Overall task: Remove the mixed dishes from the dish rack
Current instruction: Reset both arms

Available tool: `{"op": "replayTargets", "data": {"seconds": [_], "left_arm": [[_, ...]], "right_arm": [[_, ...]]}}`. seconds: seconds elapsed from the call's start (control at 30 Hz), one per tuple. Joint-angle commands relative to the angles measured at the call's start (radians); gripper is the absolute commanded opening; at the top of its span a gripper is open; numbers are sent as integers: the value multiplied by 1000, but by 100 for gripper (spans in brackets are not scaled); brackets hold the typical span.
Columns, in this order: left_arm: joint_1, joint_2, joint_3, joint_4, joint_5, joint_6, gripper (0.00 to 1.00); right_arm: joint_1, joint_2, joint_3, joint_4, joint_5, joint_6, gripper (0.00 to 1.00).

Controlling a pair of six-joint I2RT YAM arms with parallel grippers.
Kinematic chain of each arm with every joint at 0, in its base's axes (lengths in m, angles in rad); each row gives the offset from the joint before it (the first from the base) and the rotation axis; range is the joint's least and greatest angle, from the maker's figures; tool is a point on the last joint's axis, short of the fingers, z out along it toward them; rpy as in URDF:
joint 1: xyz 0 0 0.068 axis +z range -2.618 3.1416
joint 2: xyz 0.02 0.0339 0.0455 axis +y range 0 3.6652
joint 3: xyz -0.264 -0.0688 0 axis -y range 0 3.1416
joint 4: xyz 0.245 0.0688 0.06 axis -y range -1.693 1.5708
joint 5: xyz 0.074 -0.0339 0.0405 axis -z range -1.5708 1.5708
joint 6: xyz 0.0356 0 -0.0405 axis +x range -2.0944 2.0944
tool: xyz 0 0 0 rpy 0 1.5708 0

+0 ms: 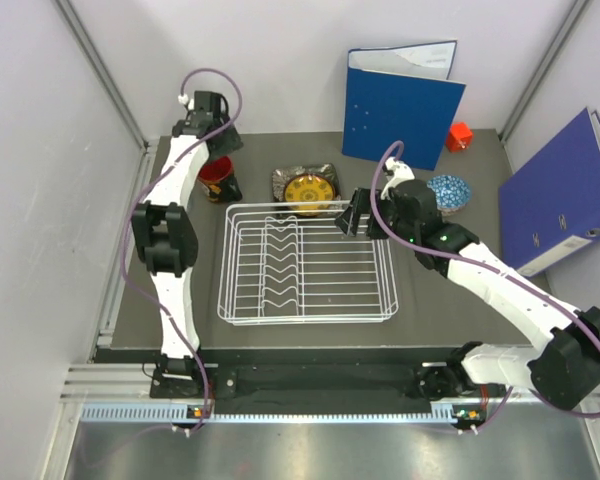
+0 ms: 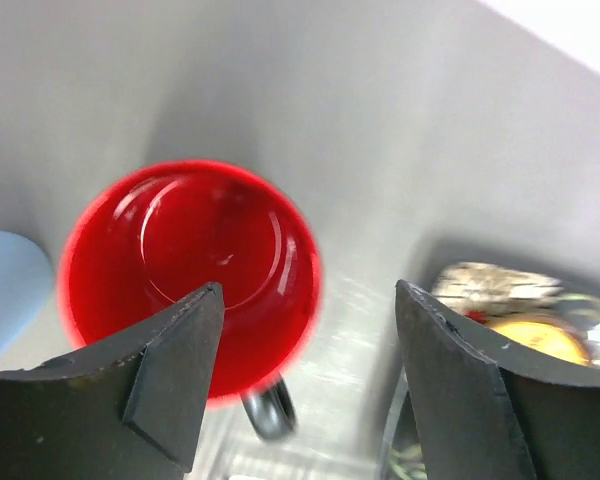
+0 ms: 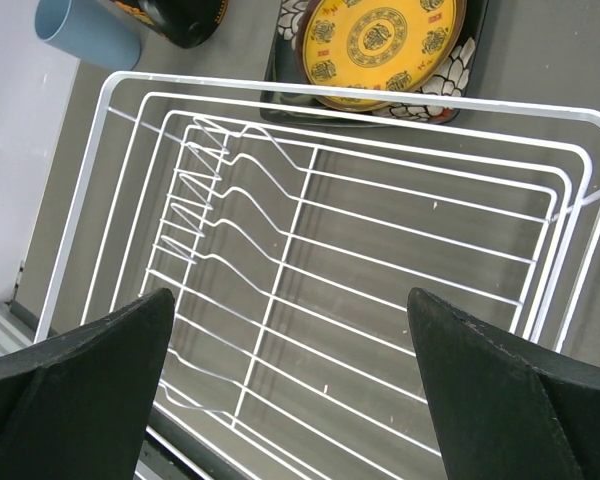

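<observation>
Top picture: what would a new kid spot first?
The white wire dish rack sits empty in the middle. Just behind it, a bright yellow dish rests on a black square plate. At the back left, a mug with a vivid red inside stands under the left arm's fingers, which are open.

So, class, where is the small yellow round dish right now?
In the top view, the yellow dish sits on the black square plate just beyond the dish rack's far edge, right of the dark mug.
</observation>
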Motion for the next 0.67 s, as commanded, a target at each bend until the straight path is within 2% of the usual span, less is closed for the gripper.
{"op": "replayTargets", "data": {"seconds": [0.0, 0.1, 0.17, 0.2, 0.33, 0.37, 0.47, 0.63], "left_arm": [[-21, -194, 50, 75, -51, 2, 75], [-82, -307, 3, 127, -111, 32, 79], [-172, -398, -45, 155, -174, 69, 98], [-209, -428, -121, 167, -252, 81, 99], [-413, -609, -370, 229, -395, 111, 99], [-486, -637, -466, 241, -407, 103, 99], [-592, -744, -629, 270, -416, 74, 99], [-669, -939, -830, 310, -392, 29, 99]], "right_arm": [[-1, -4, 29, 38, -3, -4, 100], [2, -10, 31, 27, 30, -13, 99], [2, -21, 30, 19, 53, -23, 100], [2, -27, 26, 12, 89, -29, 100], [5, -88, -4, 12, 141, -33, 100], [10, -100, -15, 12, 161, -38, 100], [25, -145, -33, 9, 204, -44, 100], [48, -203, -58, 27, 259, -53, 100]]}}
